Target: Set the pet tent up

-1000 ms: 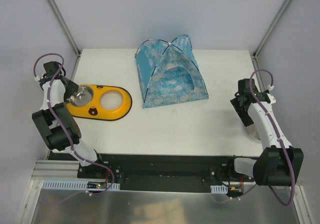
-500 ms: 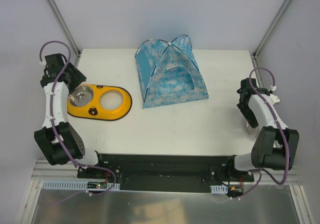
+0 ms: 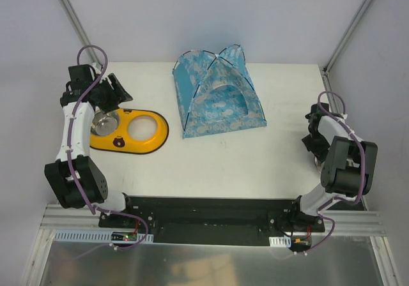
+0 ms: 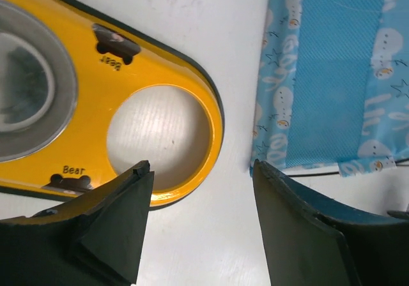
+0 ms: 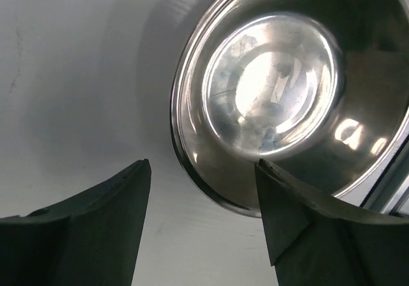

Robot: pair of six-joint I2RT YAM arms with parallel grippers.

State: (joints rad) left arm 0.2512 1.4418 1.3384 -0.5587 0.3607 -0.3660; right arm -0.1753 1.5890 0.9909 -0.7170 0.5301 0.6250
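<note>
The pet tent stands as a dome at the back middle of the table, light blue with white print and black poles. Its lower edge also shows in the left wrist view. My left gripper is open and empty, above the back of the yellow double bowl, left of the tent. In the left wrist view the gripper hangs over bare table between the yellow bowl and the tent. My right gripper is open and empty at the table's right edge, far from the tent.
The yellow holder has a steel bowl in its left hole; its right hole holds nothing. A second steel bowl lies on the table just beyond my right gripper, near the table's right edge.
My left gripper has lifted off the steel bowl in the yellow holder and swung back and right. My right arm has lowered near the right edge. The tent has not moved.
</note>
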